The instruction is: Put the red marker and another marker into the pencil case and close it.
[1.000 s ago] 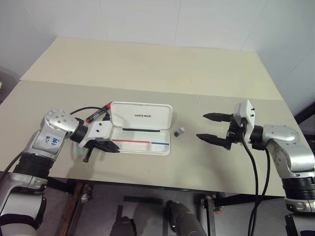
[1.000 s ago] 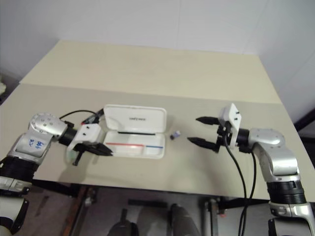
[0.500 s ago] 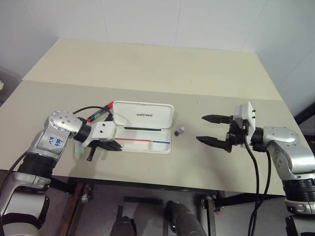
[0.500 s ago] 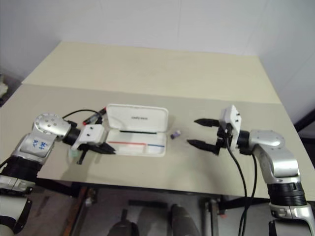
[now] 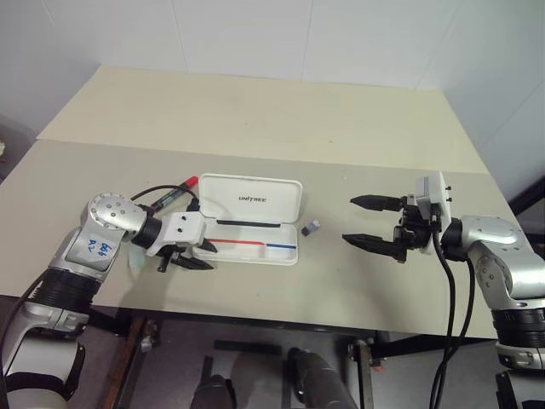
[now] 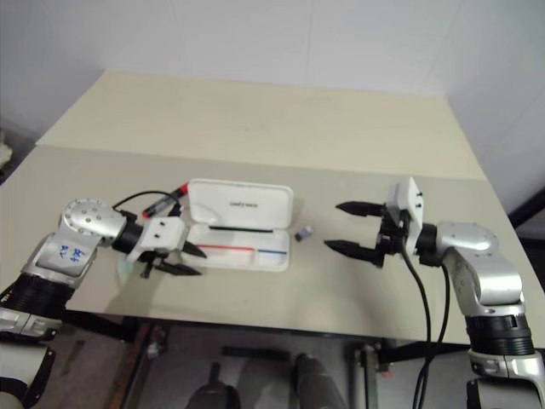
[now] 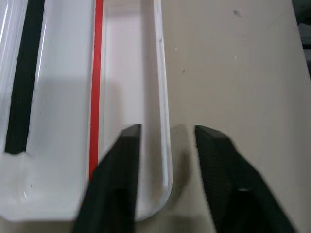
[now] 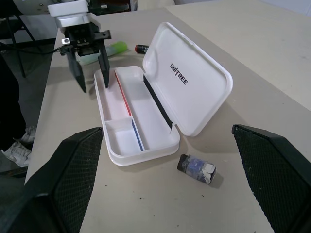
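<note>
Straddling the open pencil case's (image 5: 255, 223) front wall, your left gripper (image 8: 91, 57) stands parted and empty; the red marker (image 5: 173, 195) lies behind it, the green highlighter (image 8: 108, 49) alongside, uncollected.

Left gripper (image 5: 194, 252) angles downward, fingers parted, arm bent inward. Right gripper (image 5: 369, 222) points level toward the left one, jaws spread wide.

Beige worktop (image 5: 255, 111), four items on it.
Open white pencil case (image 5: 247, 223) sits before me; red marker (image 5: 173, 195) behind its left end, green marker (image 8: 108, 50) by that end too, small dark piece (image 5: 312, 227) just right of it.
</note>
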